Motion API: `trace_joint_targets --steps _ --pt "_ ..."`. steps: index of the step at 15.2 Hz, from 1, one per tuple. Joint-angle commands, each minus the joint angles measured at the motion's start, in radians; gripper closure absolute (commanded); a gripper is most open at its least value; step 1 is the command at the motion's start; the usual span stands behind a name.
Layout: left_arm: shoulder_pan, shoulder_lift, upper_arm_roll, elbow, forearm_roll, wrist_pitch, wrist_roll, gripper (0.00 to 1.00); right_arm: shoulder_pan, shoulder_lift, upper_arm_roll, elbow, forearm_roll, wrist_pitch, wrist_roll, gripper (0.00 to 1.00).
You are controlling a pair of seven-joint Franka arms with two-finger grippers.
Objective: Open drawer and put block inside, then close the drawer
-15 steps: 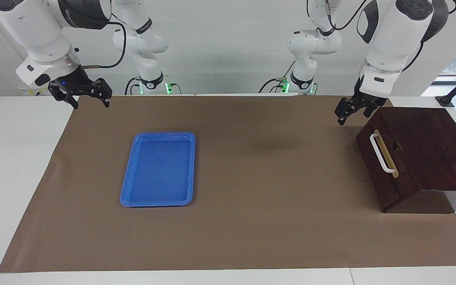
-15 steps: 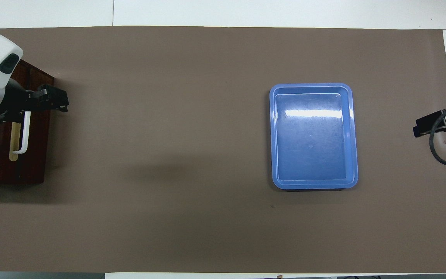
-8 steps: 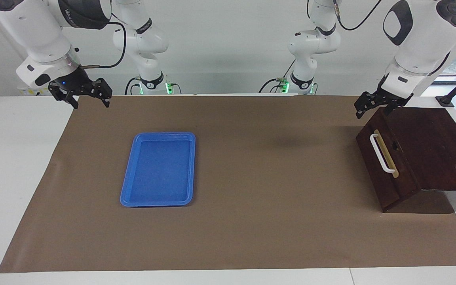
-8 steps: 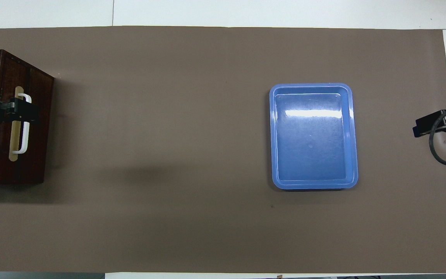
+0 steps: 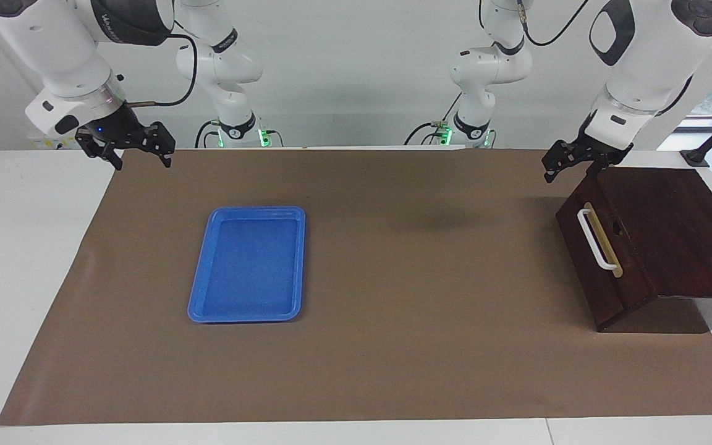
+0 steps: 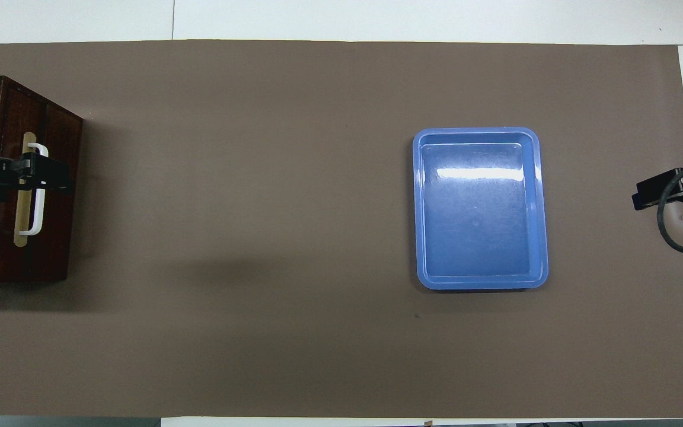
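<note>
The drawer [image 5: 617, 276] is shut in its dark wooden box at the left arm's end of the table, its white bar handle [image 5: 594, 240] facing the table's middle. The same drawer [image 6: 54, 243] and handle [image 6: 37, 207] show in the overhead view. My left gripper [image 5: 569, 173] hangs open and empty above the box's corner nearest the robots; from overhead the left gripper [image 6: 51, 178] lies over the handle. My right gripper [image 5: 140, 162] waits open in the air over the mat's edge at the right arm's end, and only the right gripper's tip [image 6: 644, 196] enters the overhead view. The block is out of view.
A blue plastic tray [image 5: 197, 295] with nothing in it lies on the brown mat [image 5: 424, 278] toward the right arm's end. The tray's rim [image 6: 543, 207] also shows from overhead. White table borders the mat on all sides.
The left gripper has moved from in front of the drawer to above the box's near corner and handle. The right arm, drawer and tray have not moved.
</note>
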Motion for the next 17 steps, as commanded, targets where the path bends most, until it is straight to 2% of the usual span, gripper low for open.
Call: trace_joint_targets --steps 1,17 --pt "-0.021 -0.013 0.005 0.002 -0.016 -0.041 -0.007 0.00 -0.013 -0.022 0.011 -0.023 -0.013 0.002 -0.022 0.00" --pt "-0.044 -0.018 0.006 -0.003 -0.016 -0.050 0.059 0.00 -0.013 -0.022 0.010 -0.023 -0.013 0.002 -0.022 0.00"
